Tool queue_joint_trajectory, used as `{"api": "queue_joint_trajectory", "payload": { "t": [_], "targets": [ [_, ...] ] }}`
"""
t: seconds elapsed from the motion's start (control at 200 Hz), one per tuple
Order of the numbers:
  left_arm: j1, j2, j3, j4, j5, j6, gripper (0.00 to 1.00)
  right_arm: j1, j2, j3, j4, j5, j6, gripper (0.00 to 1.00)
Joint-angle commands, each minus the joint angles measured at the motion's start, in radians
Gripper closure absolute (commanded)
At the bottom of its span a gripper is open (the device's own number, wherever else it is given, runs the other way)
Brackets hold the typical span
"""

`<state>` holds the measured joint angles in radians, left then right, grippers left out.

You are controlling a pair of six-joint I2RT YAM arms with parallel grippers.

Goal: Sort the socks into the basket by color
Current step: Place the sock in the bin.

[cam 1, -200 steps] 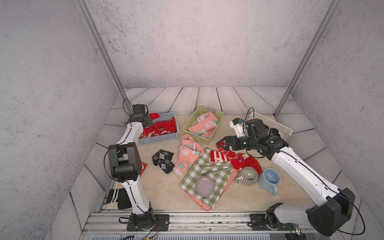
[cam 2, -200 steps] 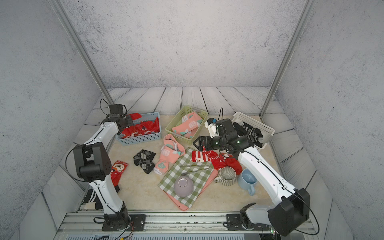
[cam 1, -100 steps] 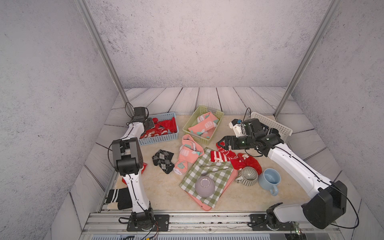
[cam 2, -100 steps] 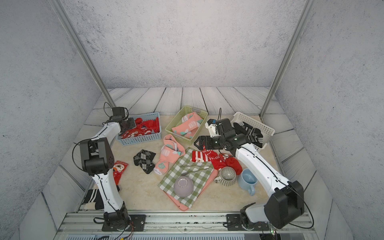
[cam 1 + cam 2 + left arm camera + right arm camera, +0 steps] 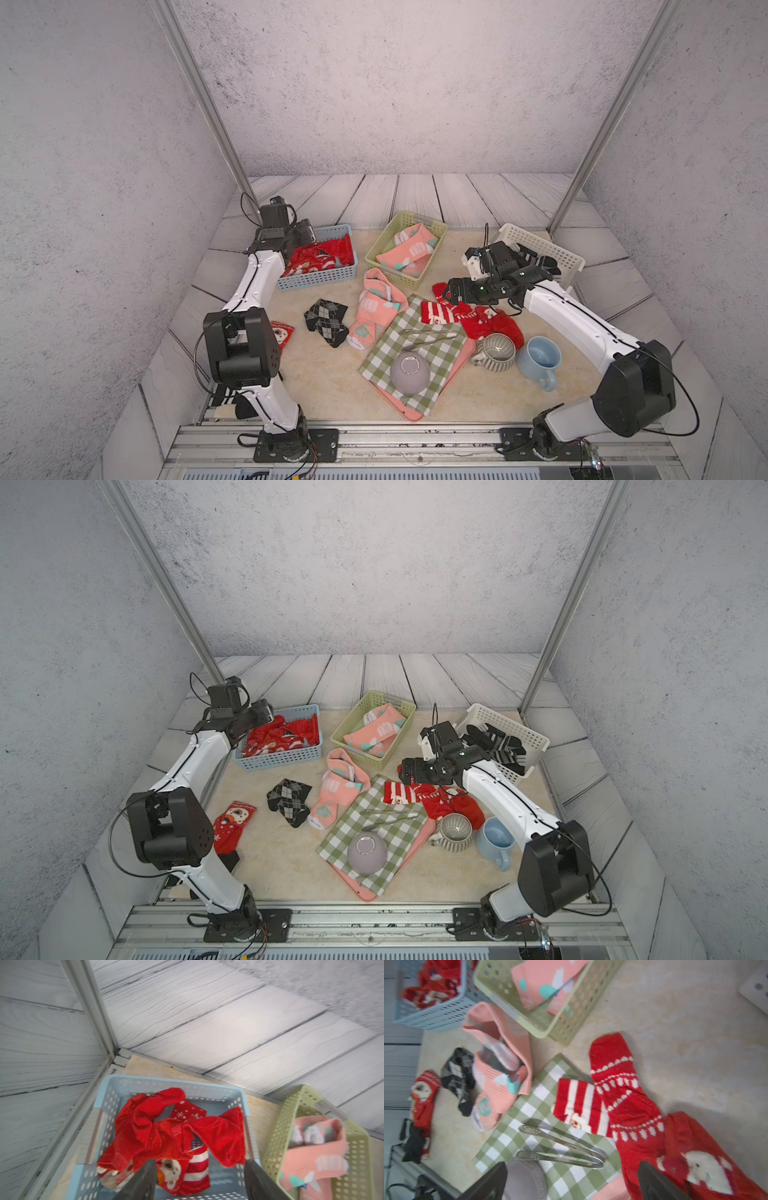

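My left gripper [image 5: 200,1165] hangs open over the blue basket [image 5: 236,1093], with nothing between its fingers; a heap of red socks [image 5: 166,1132] lies in the basket below. Pink socks [image 5: 409,249] fill the green basket [image 5: 376,253], and black socks [image 5: 536,259] lie in the white basket [image 5: 557,251]. My right gripper [image 5: 573,1167] stands open above the loose red socks [image 5: 623,1093] beside the checked cloth [image 5: 542,1097]. On the mat lie a black argyle sock [image 5: 326,322], a pink sock pile [image 5: 374,307] and one more red sock [image 5: 230,825].
On the checked cloth [image 5: 419,353] rest metal tongs [image 5: 430,336] and an upturned grey bowl [image 5: 409,374], over a pink tray [image 5: 465,359]. A striped mug [image 5: 496,353] and a blue mug [image 5: 540,361] stand close to the red socks. A dark sock [image 5: 224,399] lies beside the left arm's base.
My left gripper has opened over the blue basket and the red sock it carried now lies inside. The right arm has shifted slightly, still open.
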<state>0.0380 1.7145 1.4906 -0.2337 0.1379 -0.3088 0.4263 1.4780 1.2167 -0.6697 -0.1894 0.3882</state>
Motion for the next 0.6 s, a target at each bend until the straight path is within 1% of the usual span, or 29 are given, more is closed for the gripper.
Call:
{"api": "queue_joint_trajectory", "payload": {
  "t": [0.0, 0.185, 0.34, 0.46, 0.515, 0.595],
  "targets": [
    [-0.053, -0.049, -0.041, -0.006, 0.045, -0.008, 0.31, -0.015, 0.019, -0.021, -0.042, 0.158, 0.024, 0.01],
    [-0.132, -0.143, -0.110, 0.001, 0.086, -0.030, 0.30, -0.031, 0.056, -0.053, -0.049, 0.331, 0.084, 0.00],
    [-0.192, -0.213, -0.157, -0.008, 0.110, -0.036, 0.31, -0.067, 0.082, -0.090, -0.024, 0.425, 0.118, 0.01],
    [-0.234, -0.258, -0.196, -0.016, 0.132, -0.038, 0.30, -0.104, 0.114, -0.111, 0.017, 0.447, 0.117, 0.01],
    [-0.250, -0.278, -0.215, -0.018, 0.140, -0.042, 0.30, -0.120, 0.144, -0.104, 0.016, 0.437, 0.111, 0.01],
    [-0.262, -0.305, -0.242, -0.019, 0.151, -0.050, 0.30, -0.122, 0.171, -0.104, 0.037, 0.441, 0.100, 0.00]
  ]
}}
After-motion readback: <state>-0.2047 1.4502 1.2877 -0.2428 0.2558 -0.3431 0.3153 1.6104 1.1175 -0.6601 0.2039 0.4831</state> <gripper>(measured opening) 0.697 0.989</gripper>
